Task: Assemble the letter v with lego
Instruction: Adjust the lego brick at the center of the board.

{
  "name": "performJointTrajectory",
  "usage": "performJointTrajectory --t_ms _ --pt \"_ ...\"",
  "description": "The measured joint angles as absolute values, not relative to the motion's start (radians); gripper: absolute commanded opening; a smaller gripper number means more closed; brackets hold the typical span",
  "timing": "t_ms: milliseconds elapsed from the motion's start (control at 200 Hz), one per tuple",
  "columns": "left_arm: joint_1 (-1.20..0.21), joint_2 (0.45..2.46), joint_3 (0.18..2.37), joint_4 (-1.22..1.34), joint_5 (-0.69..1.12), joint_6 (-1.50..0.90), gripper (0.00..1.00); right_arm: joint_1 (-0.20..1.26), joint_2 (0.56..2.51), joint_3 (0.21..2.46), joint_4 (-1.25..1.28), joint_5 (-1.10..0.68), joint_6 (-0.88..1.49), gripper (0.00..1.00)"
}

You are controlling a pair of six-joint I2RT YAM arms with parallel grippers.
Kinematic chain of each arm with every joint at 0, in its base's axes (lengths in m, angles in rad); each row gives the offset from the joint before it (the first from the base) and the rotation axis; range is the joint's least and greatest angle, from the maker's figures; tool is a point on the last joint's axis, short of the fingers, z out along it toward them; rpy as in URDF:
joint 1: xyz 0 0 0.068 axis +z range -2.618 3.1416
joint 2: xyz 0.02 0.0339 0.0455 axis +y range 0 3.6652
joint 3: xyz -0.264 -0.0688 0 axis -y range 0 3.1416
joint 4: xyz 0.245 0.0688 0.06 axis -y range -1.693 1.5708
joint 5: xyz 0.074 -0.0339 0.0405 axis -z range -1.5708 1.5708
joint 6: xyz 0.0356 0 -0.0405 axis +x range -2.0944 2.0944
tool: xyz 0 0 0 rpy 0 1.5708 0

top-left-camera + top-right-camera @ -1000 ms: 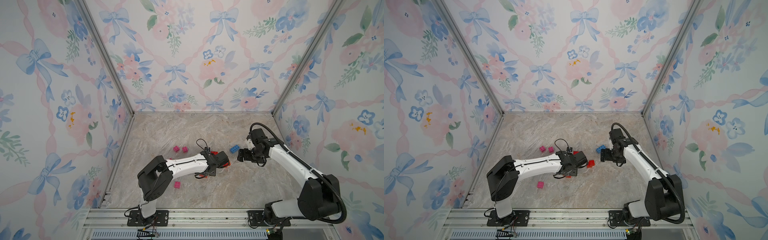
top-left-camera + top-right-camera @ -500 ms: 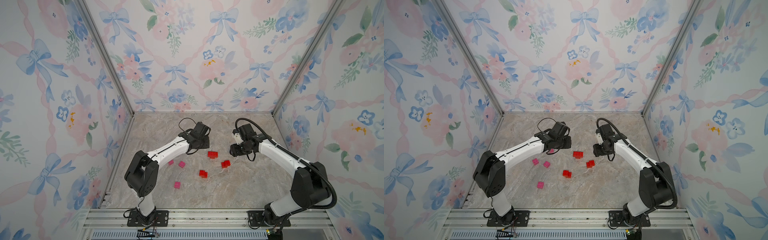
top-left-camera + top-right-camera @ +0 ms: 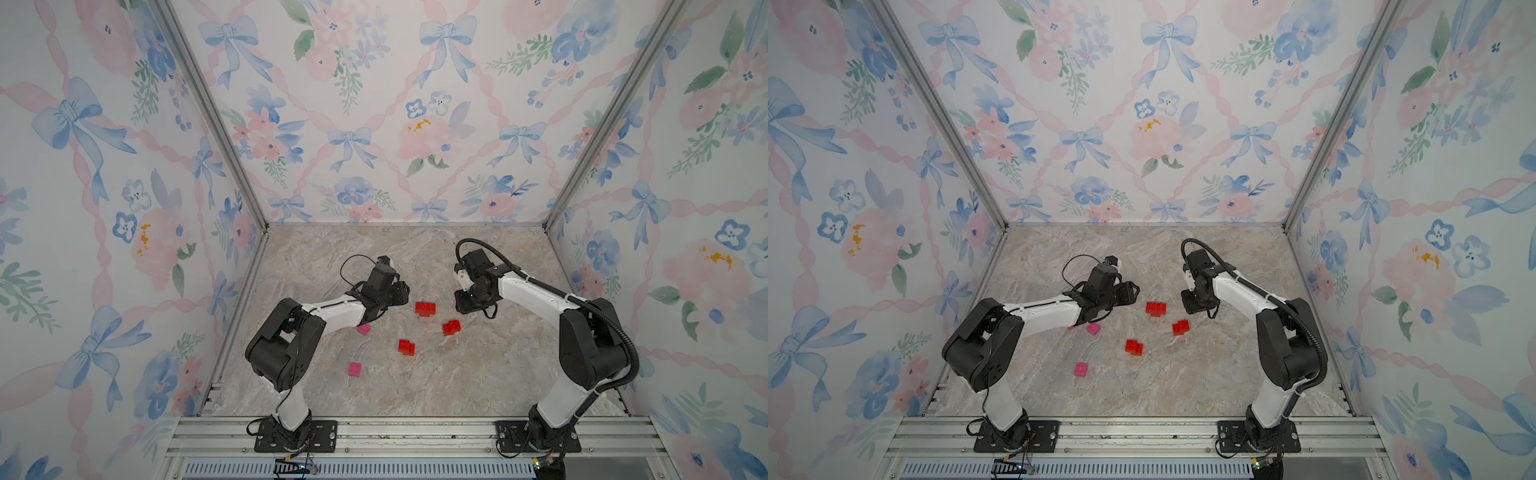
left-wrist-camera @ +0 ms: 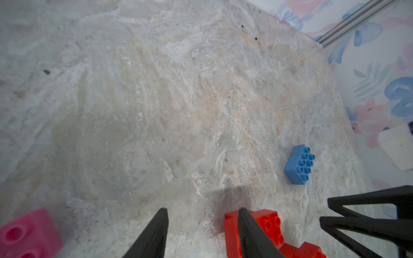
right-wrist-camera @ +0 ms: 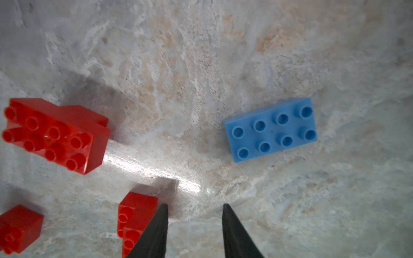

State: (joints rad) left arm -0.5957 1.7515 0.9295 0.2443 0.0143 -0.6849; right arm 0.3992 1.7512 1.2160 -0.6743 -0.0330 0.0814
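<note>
With my left gripper (image 4: pixel 203 210) and right gripper (image 5: pixel 194 205) narrowly parted and empty, I risk knocking the studded red plastic bricks (image 4: pixel 270 223) apart.

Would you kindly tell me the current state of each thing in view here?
left claw: open, empty.
right claw: open, empty.
blue brick: flat, studs up, unattached.
back red clump: stacked bricks, lying loose.
middle red clump: stepped stack, loose.
front red clump: stepped stack, loose.
rear pink brick: single, loose.
front pink brick: single, loose.
</note>
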Motion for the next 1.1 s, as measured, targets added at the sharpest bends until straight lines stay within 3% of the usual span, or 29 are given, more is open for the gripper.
performJointTrajectory --t_ms 125,200,310,755,1100 --pt "-0.599 1.716 0.859 0.335 -0.028 -0.688 0.51 0.406 1.778 1.216 -0.658 -0.033 0.073 0.42" --pt "-0.602 1.710 0.857 0.385 -0.047 -0.684 0.60 0.410 1.798 1.216 -0.649 -0.033 0.067 0.44" --pt "-0.603 1.709 0.851 0.453 -0.055 -0.680 0.61 0.414 1.821 1.217 -0.642 -0.033 0.065 0.44" --pt "-0.587 1.771 0.847 0.546 0.063 -0.718 0.47 0.440 1.850 1.216 -0.637 -0.053 0.059 0.44" --pt "-0.582 1.842 0.847 0.558 0.257 -0.756 0.73 0.448 1.800 1.141 -0.666 -0.067 0.108 0.47"
